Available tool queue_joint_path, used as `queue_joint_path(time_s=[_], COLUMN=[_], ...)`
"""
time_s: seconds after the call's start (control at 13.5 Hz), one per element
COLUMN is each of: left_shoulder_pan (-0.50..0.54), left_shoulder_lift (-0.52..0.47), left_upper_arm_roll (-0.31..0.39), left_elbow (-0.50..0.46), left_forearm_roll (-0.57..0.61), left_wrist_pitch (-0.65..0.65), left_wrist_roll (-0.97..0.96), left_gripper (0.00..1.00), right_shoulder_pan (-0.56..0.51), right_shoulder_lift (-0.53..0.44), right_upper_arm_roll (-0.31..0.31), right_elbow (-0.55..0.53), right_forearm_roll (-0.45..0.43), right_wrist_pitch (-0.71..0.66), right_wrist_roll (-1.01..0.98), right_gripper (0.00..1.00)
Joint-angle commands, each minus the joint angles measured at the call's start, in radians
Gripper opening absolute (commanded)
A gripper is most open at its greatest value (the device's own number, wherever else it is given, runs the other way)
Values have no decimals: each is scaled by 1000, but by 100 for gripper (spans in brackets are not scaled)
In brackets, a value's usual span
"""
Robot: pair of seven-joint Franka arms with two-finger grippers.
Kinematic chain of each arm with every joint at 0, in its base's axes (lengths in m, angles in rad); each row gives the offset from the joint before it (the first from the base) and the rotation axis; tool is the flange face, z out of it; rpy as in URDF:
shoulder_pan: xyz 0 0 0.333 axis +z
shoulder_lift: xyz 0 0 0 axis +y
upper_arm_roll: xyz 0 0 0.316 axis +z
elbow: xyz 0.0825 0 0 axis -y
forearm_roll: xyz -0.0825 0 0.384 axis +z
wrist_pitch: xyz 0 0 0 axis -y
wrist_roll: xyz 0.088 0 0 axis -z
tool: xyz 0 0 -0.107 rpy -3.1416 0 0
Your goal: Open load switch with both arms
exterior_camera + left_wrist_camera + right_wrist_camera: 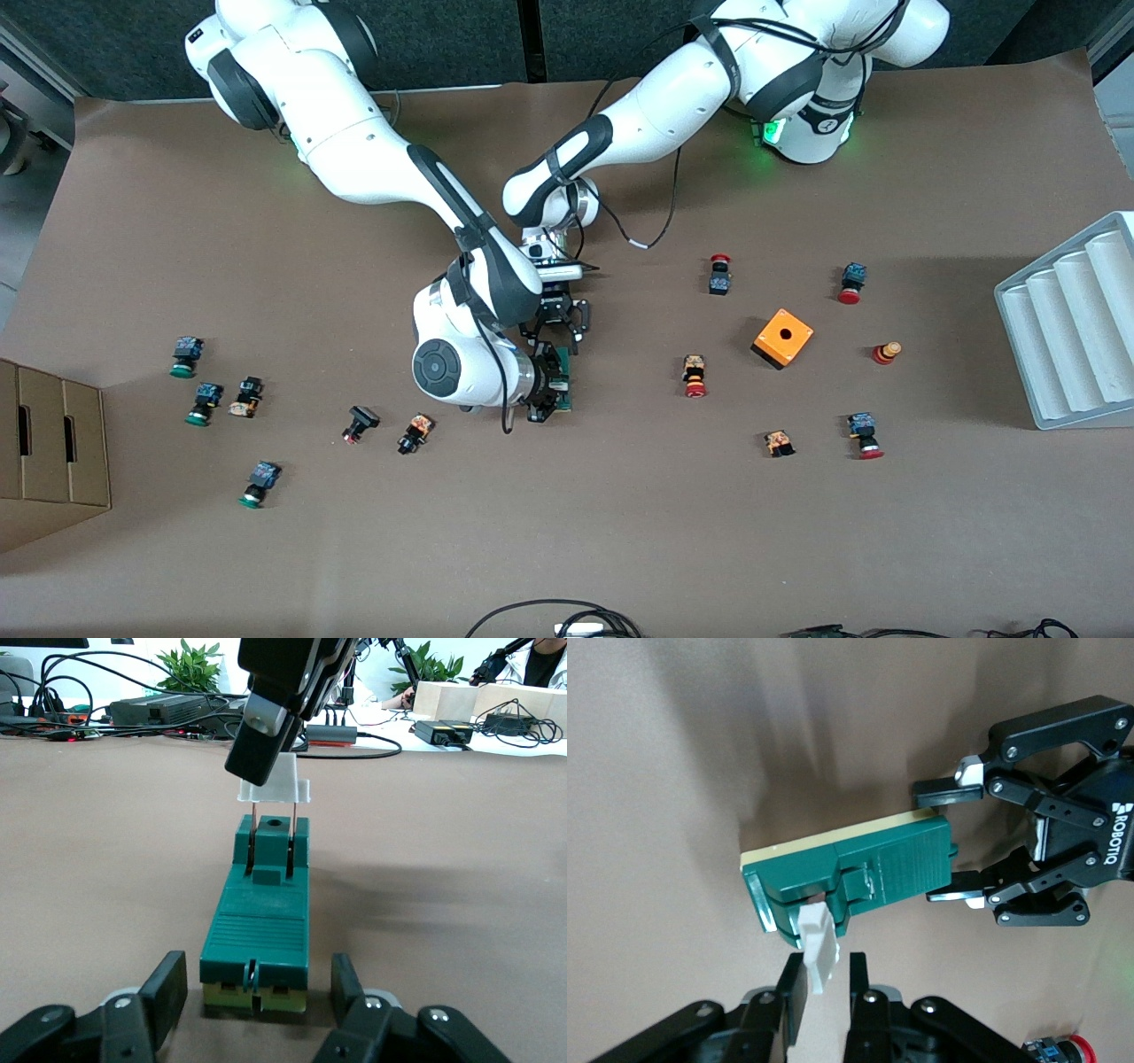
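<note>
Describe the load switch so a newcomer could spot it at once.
Find where the two white arms meet mid-table. Between the left gripper and right gripper lies the narrow dark-green rectangular load switch, unlike the scattered small capped buttons: longer, with a white plastic tab.

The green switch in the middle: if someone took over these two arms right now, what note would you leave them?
Left gripper: fingers on either side of the load switch at one end, standing open around it.
Right gripper: shut on the white tab at the switch's other end.
Done: both arms are at the switch; the tab is lifted above the green body, its two pins still in the slots.
Left: pull the tab fully free, then let go.
</note>
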Motion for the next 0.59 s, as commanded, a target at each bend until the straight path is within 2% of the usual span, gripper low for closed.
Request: queue_joint_path(time_s=[0.0,0.15,0.52], left_shoulder_pan=[-12,-12,-12], left_shoulder_lift=[10,10,9], left_upper_arm_roll=[5,5,5], left_elbow=[8,8,9], left_forearm_roll=[5,5,4], left_wrist_pitch=[-6,-6,-6], left_wrist_roll=[-6,-7,-6], left_gripper=[74,74,74], right_shoulder_pan=[-1,-7,-3], right_shoulder_lift=[-55,-71,-79], right_upper_arm_roll=[10,36,36], right_elbow=[-71,-92,-96], right_forearm_roll=[-35,-62,-67], right_wrist_pitch=[-15,-12,-15], right_wrist_roll=[-7,-9,-7], right_gripper=[26,26,26])
